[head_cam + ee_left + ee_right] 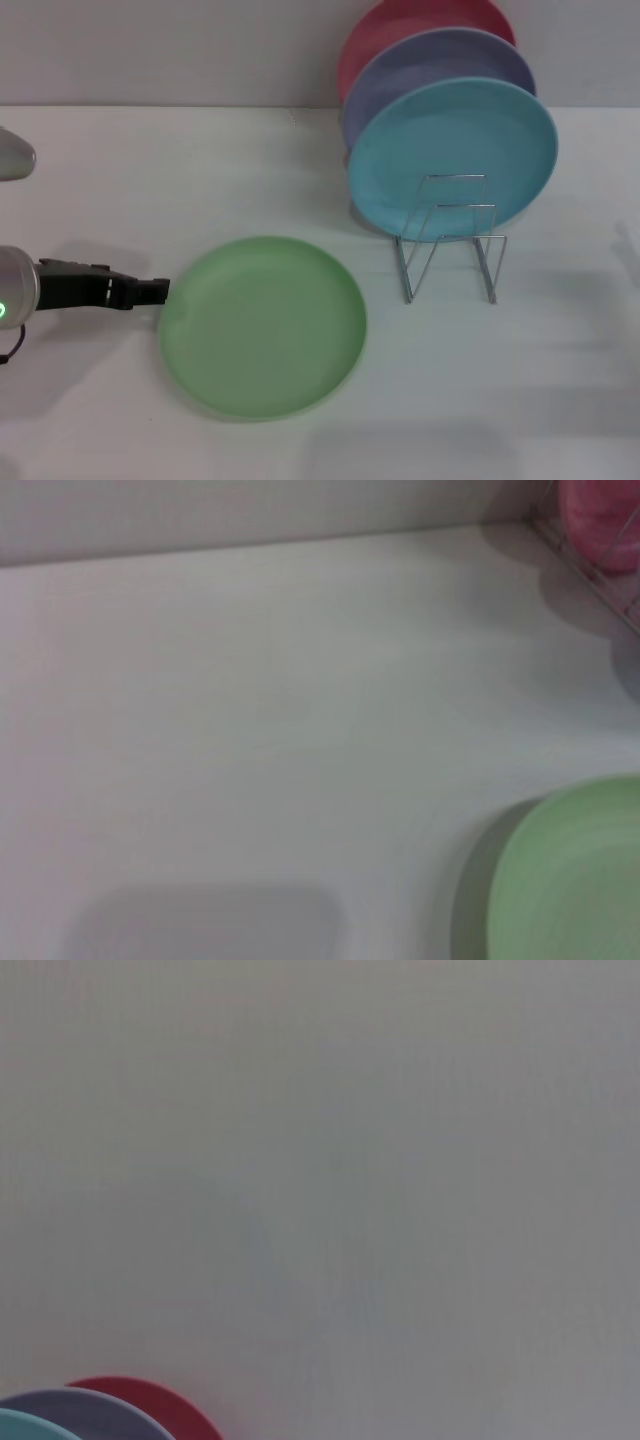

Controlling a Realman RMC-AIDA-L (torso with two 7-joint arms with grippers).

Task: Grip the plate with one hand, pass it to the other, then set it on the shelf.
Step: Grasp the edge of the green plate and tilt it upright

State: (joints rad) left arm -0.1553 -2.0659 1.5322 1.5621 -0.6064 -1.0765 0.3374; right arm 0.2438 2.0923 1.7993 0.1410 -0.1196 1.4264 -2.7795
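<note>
The light green plate [263,325] lies flat on the white table, front centre. It also shows in the left wrist view [575,880]. My left gripper [155,291], black on a silver arm with a green ring, reaches in from the left and its tip is at the plate's left rim. The silver wire shelf [450,245] stands right of the plate, its front loops bare. My right gripper is out of view.
A turquoise plate [455,160], a lavender plate [420,70] and a red plate [380,40] stand upright in the back of the rack. The red plate's edge shows in the left wrist view [600,520]. A wall rises behind the table.
</note>
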